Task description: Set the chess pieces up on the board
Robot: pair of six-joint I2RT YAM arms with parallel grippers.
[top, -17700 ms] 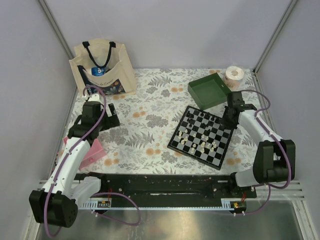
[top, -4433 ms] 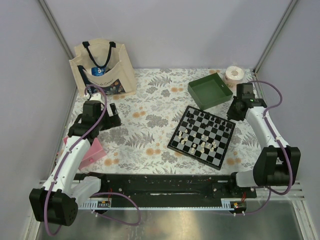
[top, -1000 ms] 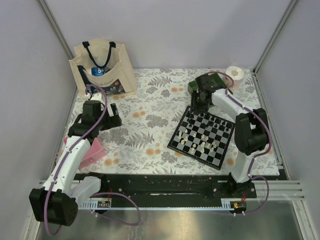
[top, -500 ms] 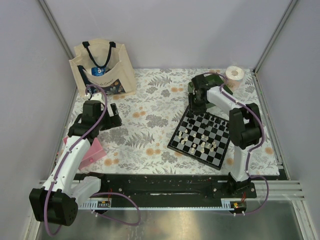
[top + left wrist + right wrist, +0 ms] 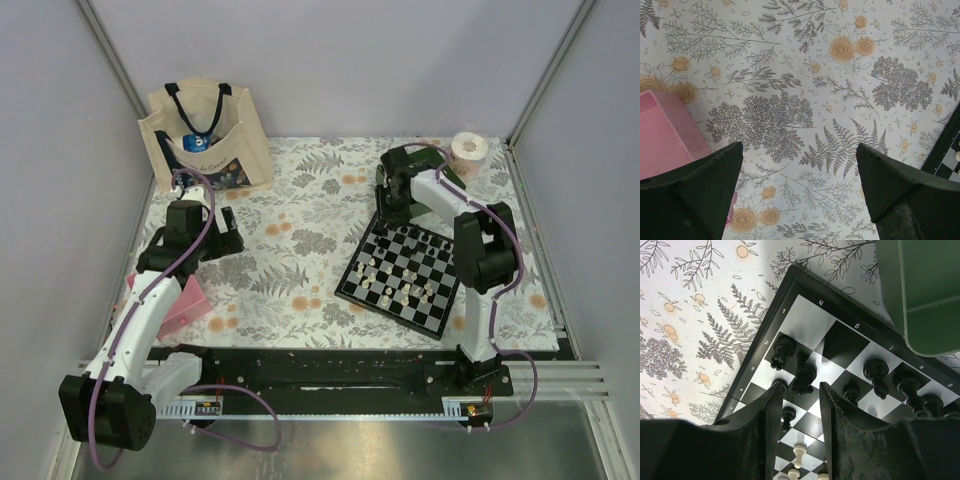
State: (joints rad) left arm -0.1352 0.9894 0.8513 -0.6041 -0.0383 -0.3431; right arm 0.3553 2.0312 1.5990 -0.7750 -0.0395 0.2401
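Observation:
The checkered board lies right of centre with cream-white and black pieces scattered on it. My right gripper hovers over the board's far left corner. In the right wrist view its jaws stand about one square apart, open and holding nothing. A black knight stands just beyond the tips, with a black rook next to it and a black pawn between the fingers. My left gripper is open and empty over the tablecloth, far from the board.
A green tray sits behind the board, partly under the right arm, and close to the gripper in the right wrist view. A tape roll stands far right, a tote bag far left, a pink box by the left arm.
My right arm has swung from the board's right side across to its far left corner and settled lower there. The left arm has not moved.

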